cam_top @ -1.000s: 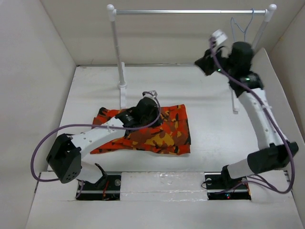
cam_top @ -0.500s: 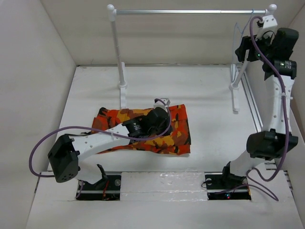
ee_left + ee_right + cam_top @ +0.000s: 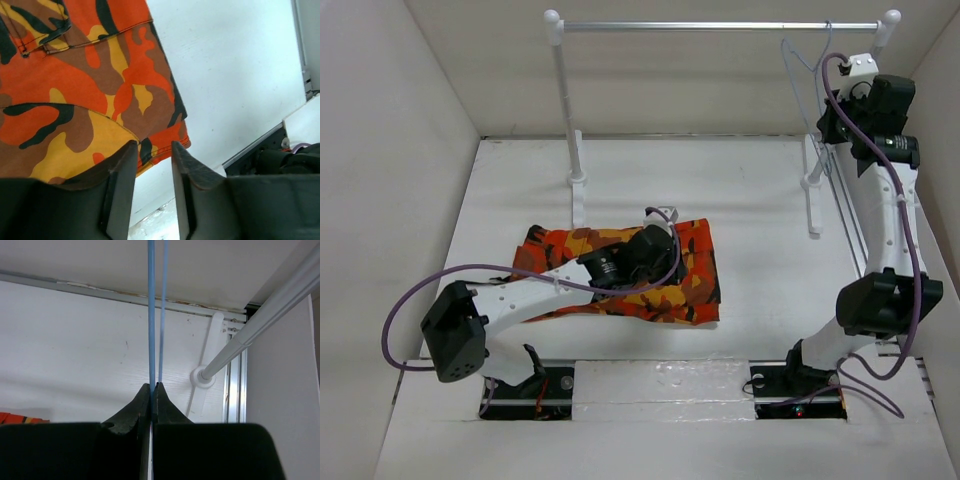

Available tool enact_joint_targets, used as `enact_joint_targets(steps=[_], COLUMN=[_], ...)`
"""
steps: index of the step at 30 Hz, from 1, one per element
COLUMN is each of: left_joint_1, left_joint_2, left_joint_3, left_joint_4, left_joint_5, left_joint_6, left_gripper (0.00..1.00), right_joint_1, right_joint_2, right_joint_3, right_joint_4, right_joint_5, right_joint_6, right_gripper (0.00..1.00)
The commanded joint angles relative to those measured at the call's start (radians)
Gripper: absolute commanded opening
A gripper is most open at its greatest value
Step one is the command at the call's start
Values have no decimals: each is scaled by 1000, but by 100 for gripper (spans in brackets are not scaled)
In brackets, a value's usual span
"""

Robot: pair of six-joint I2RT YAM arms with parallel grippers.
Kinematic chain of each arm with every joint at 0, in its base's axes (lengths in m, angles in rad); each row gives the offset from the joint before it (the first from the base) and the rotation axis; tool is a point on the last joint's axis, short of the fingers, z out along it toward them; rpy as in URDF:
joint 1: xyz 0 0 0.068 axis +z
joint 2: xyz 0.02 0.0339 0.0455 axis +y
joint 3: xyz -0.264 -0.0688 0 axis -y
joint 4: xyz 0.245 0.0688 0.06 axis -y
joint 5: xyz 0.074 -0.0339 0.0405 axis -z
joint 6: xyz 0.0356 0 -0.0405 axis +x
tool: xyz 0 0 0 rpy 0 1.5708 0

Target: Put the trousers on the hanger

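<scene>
The step in hand seems to be fetching the hanger [image 3: 151,315] from the rail [image 3: 270,315]. Its thin, smooth blue wire is pinched tight in the right claw [image 3: 153,386] and runs straight up from the tips. The soft, flat trousers [image 3: 75,90] are spread just under the left claw [image 3: 154,150], which is held open. Next, the hanger should be lifted off and brought down to the cloth.

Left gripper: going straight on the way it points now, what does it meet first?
Probably the trousers, near their edge, which shows between the open fingers of the left gripper; the table lies just past it. Depth is unclear.
</scene>
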Motion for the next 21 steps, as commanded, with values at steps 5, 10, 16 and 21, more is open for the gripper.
enact_joint_targets(steps=[5,10,16,21], left_joint_1=[4,4,22,22], left_joint_2=[42,55,123,207], left_joint_3=[182,314,596,721], left_joint_4=[-8,-24,-40,-37], left_joint_5=[62,100,183,180], left_joint_6=[47,67,61,55], left_gripper=[40,51,59,60], right_joint_1=[26,36,65,120], right_joint_2=[-119,-159,-289,-427], right_joint_3=[26,34,-229,-409], right_joint_4=[150,129,165,181], right_joint_5=[52,109,70,43], right_joint_6=[6,-17,-1,17], right_gripper=[0,0,0,0])
